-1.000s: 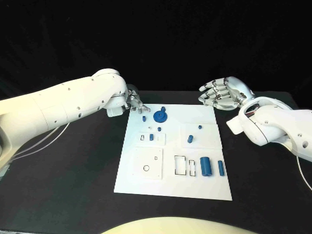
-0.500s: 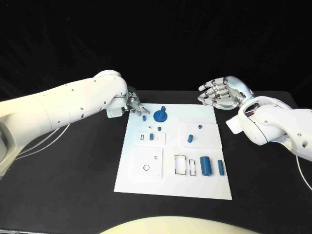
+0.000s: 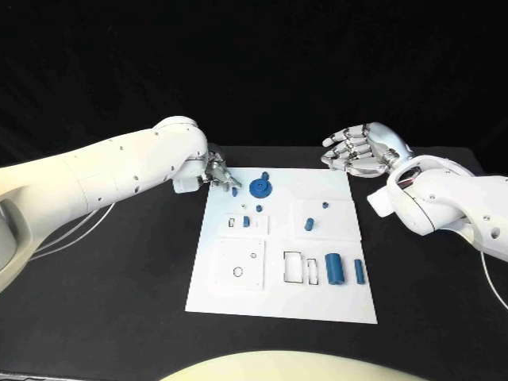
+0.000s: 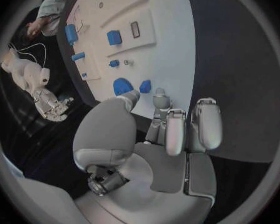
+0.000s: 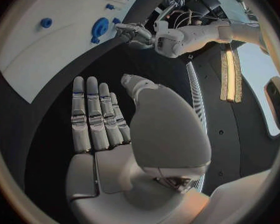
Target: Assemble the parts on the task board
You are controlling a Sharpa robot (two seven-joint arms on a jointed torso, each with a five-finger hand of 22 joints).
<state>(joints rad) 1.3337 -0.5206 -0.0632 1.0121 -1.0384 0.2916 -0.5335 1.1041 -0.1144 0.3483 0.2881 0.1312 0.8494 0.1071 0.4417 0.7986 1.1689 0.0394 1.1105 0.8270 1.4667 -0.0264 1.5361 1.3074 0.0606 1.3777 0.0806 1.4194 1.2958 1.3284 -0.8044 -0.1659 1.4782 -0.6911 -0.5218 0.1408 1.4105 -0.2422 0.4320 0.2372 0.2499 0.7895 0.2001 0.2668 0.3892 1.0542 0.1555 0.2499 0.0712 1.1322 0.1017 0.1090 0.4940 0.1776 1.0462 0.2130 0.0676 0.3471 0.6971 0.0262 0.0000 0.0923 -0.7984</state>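
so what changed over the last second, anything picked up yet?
Barely anything. The left hand has eased slightly toward the far left corner of the task board, fingertips now nearer the small blue part beside the blue gear; nothing gripped. The right hand stays open off the far right corner. All parts sit where they were.

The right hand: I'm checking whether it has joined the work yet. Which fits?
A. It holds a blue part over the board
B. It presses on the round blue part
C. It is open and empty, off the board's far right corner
C: the right hand has its fingers spread with nothing in them, beyond the task board corner.
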